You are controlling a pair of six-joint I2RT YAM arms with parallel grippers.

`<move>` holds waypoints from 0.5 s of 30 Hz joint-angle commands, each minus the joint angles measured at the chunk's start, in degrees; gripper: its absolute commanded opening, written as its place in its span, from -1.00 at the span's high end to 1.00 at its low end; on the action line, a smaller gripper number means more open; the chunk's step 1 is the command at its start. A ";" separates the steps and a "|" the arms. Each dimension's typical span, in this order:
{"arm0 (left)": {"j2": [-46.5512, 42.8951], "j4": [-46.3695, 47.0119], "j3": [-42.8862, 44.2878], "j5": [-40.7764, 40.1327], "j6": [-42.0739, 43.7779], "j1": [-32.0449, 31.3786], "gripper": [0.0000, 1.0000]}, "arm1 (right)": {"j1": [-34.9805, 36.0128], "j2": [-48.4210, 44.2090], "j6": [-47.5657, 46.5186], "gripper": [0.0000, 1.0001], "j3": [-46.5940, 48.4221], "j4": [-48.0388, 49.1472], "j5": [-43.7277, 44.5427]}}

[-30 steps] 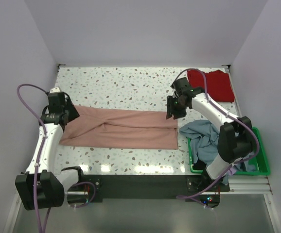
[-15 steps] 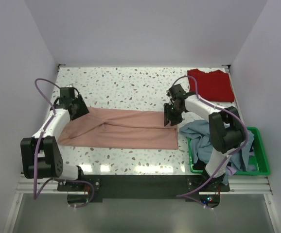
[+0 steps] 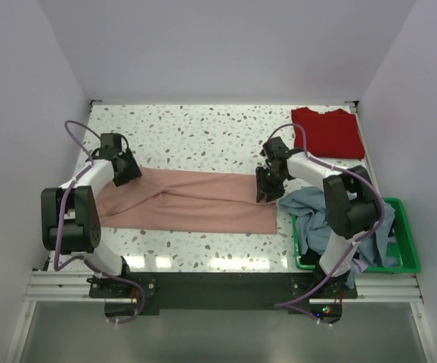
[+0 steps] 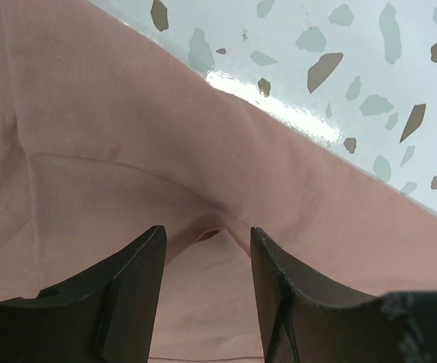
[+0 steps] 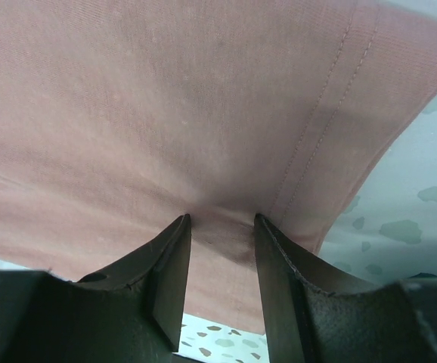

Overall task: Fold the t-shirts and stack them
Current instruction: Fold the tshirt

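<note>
While the left gripper (image 4: 207, 234) sits half-open, tips still just above the salmon-pink t-shirt (image 3: 196, 204) at its end far from the green basket (image 3: 410, 240), and the right gripper (image 5: 220, 223) sits half-open with tips pressed on the hem nearest the basket, neither has cloth clamped. Risk: closing pinches only the top layer, so the fold drags skewed. Versus a second ago, both moved in toward the shirt; shirt unmoved.

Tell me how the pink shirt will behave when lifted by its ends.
Probably floppy: the pink shirt lies flat in soft folds and puckers between the tips of the right gripper, so its middle would likely sag. Pushed, it would likely bunch rather than slide, as the crease at the left gripper hints.
</note>
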 commanded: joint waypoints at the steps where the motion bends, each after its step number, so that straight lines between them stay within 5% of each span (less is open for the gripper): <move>1: 1.50 2.49 3.11 -0.48 -0.37 -0.03 -0.06 | 0.39 1.31 -0.61 0.14 -0.93 1.35 0.82; 15: 2.65 3.28 1.80 0.66 -1.07 -0.74 0.21 | 0.39 1.40 -0.61 0.15 -0.67 0.91 1.35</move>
